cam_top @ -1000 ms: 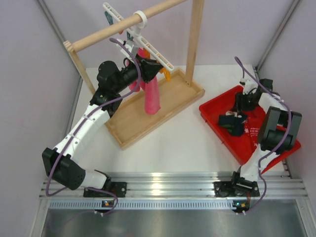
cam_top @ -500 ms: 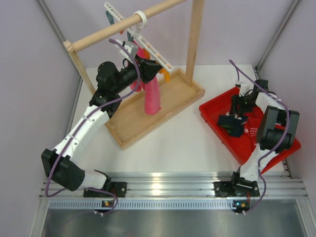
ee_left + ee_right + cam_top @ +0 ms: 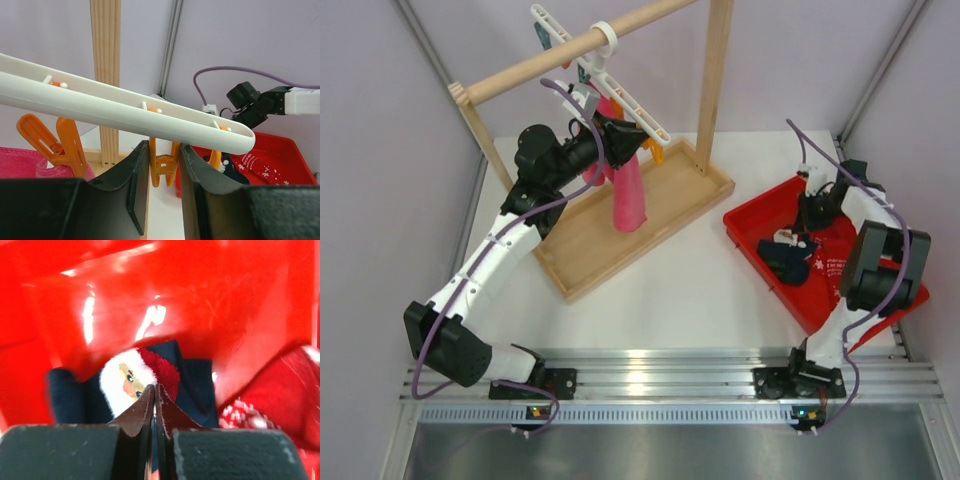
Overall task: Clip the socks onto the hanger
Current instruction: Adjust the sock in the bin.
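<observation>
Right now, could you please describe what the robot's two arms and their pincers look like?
Both the left arm and the right arm have white link shells with bulky black joint housings. A thin purple cable loops loosely along each one. The left pincer and right pincer each have two matte black, wedge-shaped fingers tapering to narrow tips. I see no logos.

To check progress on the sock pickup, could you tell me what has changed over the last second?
The right gripper nudged left, then back, over the red tray, its fingers shut; the socks beneath shifted slightly toward the arms. The left gripper stayed clamped on the orange clip under the hanger; the pink cloth hangs unmoved.
</observation>
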You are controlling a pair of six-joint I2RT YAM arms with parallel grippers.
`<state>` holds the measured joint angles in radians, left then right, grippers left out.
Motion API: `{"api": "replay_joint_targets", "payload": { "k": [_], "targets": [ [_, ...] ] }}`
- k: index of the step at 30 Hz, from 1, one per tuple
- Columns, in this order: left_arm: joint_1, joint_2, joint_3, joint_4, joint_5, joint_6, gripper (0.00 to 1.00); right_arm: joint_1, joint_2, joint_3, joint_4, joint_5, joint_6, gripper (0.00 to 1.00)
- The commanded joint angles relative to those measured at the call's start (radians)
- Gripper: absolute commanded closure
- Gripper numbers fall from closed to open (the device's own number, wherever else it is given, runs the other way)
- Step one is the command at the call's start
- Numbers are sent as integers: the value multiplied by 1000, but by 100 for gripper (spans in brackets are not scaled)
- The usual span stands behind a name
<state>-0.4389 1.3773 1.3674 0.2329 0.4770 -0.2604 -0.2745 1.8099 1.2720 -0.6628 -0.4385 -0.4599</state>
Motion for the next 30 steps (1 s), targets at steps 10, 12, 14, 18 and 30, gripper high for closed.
{"api": "replay_joint_targets", "payload": {
  "k": [10,12,14,18,30],
  "targets": [
    [-6,-9,-10,-35,37,-8,100,-29,-325,133,-175,-141,84,100],
    [-6,-9,-11,-37,37,-5,100,-66,-340,125,-185,-140,96,100],
    [-4,-9,-10,-37,40,-2,100,-118,-351,103,-201,-147,96,100],
    [-6,-6,-10,-34,41,1,100,-184,-369,8,-184,-74,53,100],
    [-6,8,-7,-29,46,-4,100,-289,-300,-4,-118,-60,53,56]
  ]
}}
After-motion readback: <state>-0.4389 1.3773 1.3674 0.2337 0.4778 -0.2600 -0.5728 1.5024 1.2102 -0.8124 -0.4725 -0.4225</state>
